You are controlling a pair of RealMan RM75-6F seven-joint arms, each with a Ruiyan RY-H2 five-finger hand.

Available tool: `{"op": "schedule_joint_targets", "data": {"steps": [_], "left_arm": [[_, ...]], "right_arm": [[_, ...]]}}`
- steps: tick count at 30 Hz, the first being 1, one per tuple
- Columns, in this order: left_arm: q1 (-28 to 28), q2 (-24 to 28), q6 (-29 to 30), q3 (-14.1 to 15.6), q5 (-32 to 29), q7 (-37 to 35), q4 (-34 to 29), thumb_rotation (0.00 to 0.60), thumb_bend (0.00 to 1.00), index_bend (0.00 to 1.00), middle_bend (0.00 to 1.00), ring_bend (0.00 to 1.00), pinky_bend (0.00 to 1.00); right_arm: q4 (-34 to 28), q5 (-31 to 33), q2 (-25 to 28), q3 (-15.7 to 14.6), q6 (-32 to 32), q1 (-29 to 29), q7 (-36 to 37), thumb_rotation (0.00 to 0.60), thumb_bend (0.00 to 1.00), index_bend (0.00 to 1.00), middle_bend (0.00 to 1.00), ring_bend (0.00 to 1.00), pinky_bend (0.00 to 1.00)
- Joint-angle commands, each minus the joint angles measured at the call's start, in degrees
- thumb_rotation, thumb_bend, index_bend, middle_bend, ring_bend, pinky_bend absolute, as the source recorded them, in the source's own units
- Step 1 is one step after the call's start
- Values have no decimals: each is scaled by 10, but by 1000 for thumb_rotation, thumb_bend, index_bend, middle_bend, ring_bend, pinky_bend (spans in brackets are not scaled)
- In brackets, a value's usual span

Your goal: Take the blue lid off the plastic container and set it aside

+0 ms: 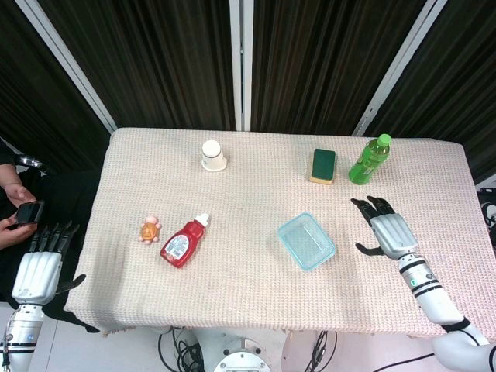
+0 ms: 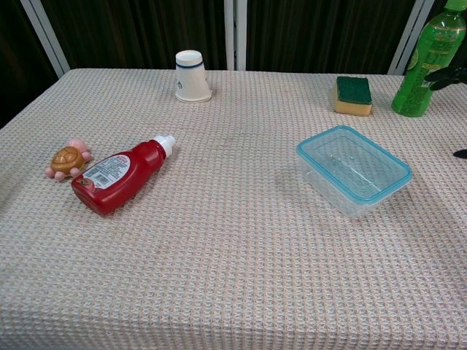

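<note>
Both hands held nothing | right hand (image 1: 390, 235) fingers spread, beside plastic container (image 1: 307, 241) | blue lid (image 2: 354, 162) on container | left hand (image 1: 39, 267) spread, off table (image 1: 256, 170)

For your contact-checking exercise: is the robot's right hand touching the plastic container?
Apart. The head view shows bare tablecloth between the right hand and the plastic container.

Bright even overhead light, soft short shadows, dark curtain backdrop, sharp focus, no glare, no blur
</note>
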Motion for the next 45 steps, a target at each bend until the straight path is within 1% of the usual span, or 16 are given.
{"op": "schedule_joint_targets", "data": {"steps": [1,5,9,13,18,23,26,29,31,34,37,40,42,44,45], "left_arm": [[1,2,4,1,3,3,-4,600,0,111,44,0,20],[6,4,12,2,3,5,-9,600,0,110,44,0,20],[11,6,18,4,3,5,-12,600,0,110,44,0,20],[13,8,18,5,1,6,-14,600,0,110,44,0,20],[13,8,18,5,2,7,-16,600,0,111,44,0,20],[15,9,18,6,0,6,-16,600,0,111,44,0,20],[15,10,18,5,0,2,-14,600,0,111,44,0,20],[14,9,16,3,-3,-5,-9,600,0,111,44,0,20],[12,7,13,2,-4,-9,-4,600,0,111,44,0,21],[10,6,8,2,-4,-14,1,600,0,111,44,0,21],[10,5,6,2,-6,-21,8,600,0,110,44,0,21],[8,3,5,-1,-8,-28,15,600,0,111,44,0,21],[5,1,2,-2,-7,-32,18,600,0,111,44,0,21],[2,0,-2,-1,-3,-32,21,600,0,110,44,0,21],[1,-1,-3,-1,-2,-32,22,600,0,110,44,0,21]], "right_arm": [[45,-25,-47,5,5,5,-46,600,5,0,0,0,0],[95,-36,-96,13,-4,25,-75,600,0,0,0,0,0],[132,-67,-139,14,6,40,-53,600,0,0,0,0,0],[167,-118,-180,7,34,55,-27,600,0,0,0,0,0],[171,-143,-215,4,20,83,-12,600,0,0,0,0,0],[163,-156,-252,12,-10,122,2,600,0,0,0,0,0],[163,-152,-273,27,-30,148,15,600,0,0,0,0,0],[164,-131,-291,49,-64,174,27,600,0,0,0,0,0],[162,-115,-295,62,-90,190,30,600,0,0,0,0,0],[149,-97,-289,71,-107,199,28,600,0,0,0,0,0],[108,-77,-255,69,-132,198,59,600,0,0,18,0,0],[84,-49,-218,73,-164,201,82,600,6,0,41,0,0],[76,-33,-201,79,-182,205,94,600,32,0,55,0,0],[67,-15,-183,85,-205,211,113,600,101,0,72,0,0],[65,-6,-175,88,-218,214,122,600,161,0,77,0,0]]}}
